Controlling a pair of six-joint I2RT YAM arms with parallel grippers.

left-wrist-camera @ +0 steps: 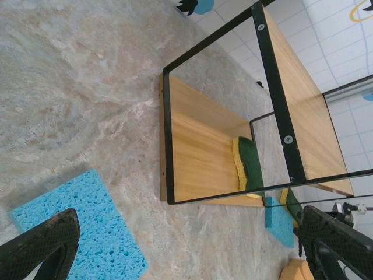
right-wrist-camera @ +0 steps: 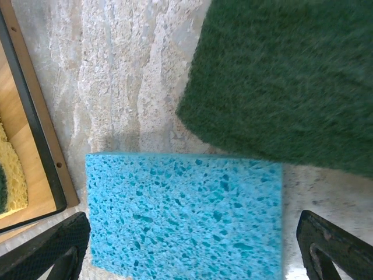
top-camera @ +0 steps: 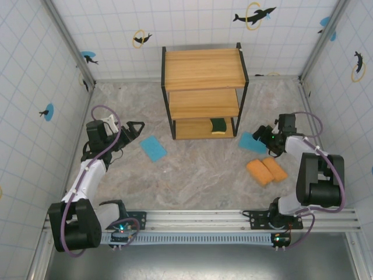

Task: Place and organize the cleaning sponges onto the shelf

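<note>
The shelf (top-camera: 203, 69) stands at the back centre. One green sponge with yellow backing (top-camera: 218, 125) lies on its lowest board (left-wrist-camera: 198, 154). My left gripper (top-camera: 137, 129) is open, just left of a blue sponge (top-camera: 152, 148) on the floor; in the left wrist view that blue sponge (left-wrist-camera: 81, 227) lies by the left finger. My right gripper (top-camera: 260, 135) is open and hovers over the other blue sponge (right-wrist-camera: 186, 216), with a second green sponge (right-wrist-camera: 285, 76) beside it. Two orange sponges (top-camera: 266, 171) lie side by side near the right arm.
Tiled walls with dolphin stickers (top-camera: 254, 16) enclose the marbled floor (top-camera: 198, 169). The shelf's black frame (left-wrist-camera: 274, 87) stands close ahead of the left gripper. A metal rail (top-camera: 198, 219) runs along the near edge.
</note>
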